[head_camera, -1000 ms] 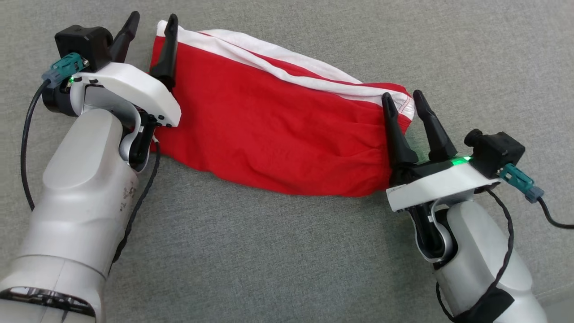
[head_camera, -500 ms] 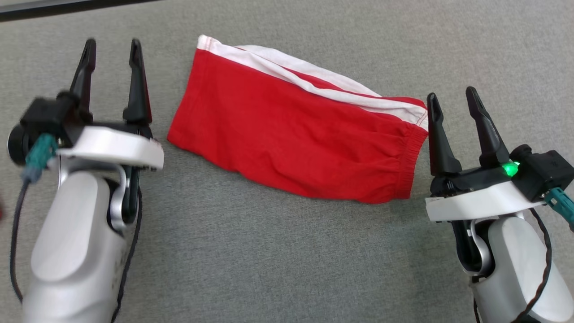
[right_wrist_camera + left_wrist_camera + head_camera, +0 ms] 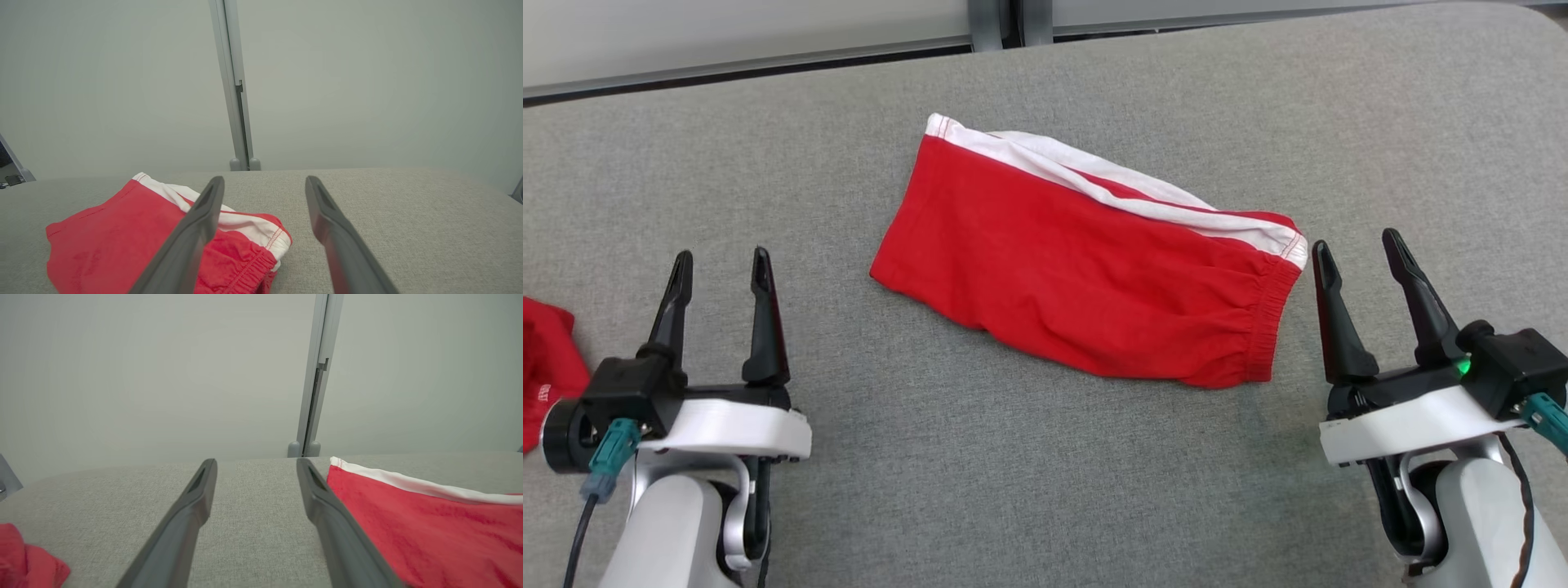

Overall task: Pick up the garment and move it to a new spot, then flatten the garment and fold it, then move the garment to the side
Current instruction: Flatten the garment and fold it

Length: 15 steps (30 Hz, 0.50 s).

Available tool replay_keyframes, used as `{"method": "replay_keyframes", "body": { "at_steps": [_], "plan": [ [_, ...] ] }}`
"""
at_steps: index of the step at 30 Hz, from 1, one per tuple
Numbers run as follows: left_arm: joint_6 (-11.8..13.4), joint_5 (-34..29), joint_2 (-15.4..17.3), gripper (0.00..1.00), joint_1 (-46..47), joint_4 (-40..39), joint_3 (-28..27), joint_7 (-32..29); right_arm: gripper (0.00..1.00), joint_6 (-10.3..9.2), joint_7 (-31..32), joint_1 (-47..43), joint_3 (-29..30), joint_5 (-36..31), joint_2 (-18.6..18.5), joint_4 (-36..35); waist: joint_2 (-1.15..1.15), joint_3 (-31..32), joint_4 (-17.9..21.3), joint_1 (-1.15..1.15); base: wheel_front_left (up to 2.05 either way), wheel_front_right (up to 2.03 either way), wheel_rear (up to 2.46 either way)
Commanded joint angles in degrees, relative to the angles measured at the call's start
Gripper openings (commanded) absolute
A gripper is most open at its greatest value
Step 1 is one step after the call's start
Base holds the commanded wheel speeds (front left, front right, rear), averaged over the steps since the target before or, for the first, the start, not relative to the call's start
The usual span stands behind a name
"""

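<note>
The garment (image 3: 1086,278) is a pair of red shorts with a white stripe, folded flat and lying slantwise in the middle of the grey table (image 3: 1045,490). It also fills the lower right of the left wrist view as the garment (image 3: 429,531), and the lower left of the right wrist view as the garment (image 3: 122,245). My left gripper (image 3: 720,268) stands open near the front left, well clear of the cloth. At the front right my right gripper (image 3: 1354,250) is open too, just right of the elastic waistband, with nothing between its fingers.
A second red cloth (image 3: 547,367) lies bunched at the table's far left edge, also seen as red cloth (image 3: 28,563). Behind the table runs a pale wall with a grey vertical post (image 3: 1001,20).
Both grippers have lifted away from the garment's ends and pulled back toward me, now apart from it. The head camera has tilted up, so the garment sits lower in view.
</note>
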<state>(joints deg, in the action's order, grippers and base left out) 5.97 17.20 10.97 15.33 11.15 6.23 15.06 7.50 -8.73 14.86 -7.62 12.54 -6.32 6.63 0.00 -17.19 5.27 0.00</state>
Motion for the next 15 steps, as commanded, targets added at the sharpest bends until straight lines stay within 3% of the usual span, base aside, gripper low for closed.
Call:
{"method": "replay_keyframes", "body": {
  "at_steps": [1,15],
  "plan": [
    [0.12,0.35,0.55,1.0,-1.14,-0.87,-0.38,-0.19,1.0,-0.02,0.49,-1.07,0.55,0.01,-0.06,-0.8,0.0,0.52,-0.1,0.0,0.0,0.0,0.0],
    [0.15,0.79,1.48,1.0,-2.16,-2.7,0.69,-2.11,1.0,-0.02,1.94,-1.91,1.41,0.26,0.86,-1.9,0.0,0.38,-0.11,0.0,0.0,0.0,0.0]
  ]
}}
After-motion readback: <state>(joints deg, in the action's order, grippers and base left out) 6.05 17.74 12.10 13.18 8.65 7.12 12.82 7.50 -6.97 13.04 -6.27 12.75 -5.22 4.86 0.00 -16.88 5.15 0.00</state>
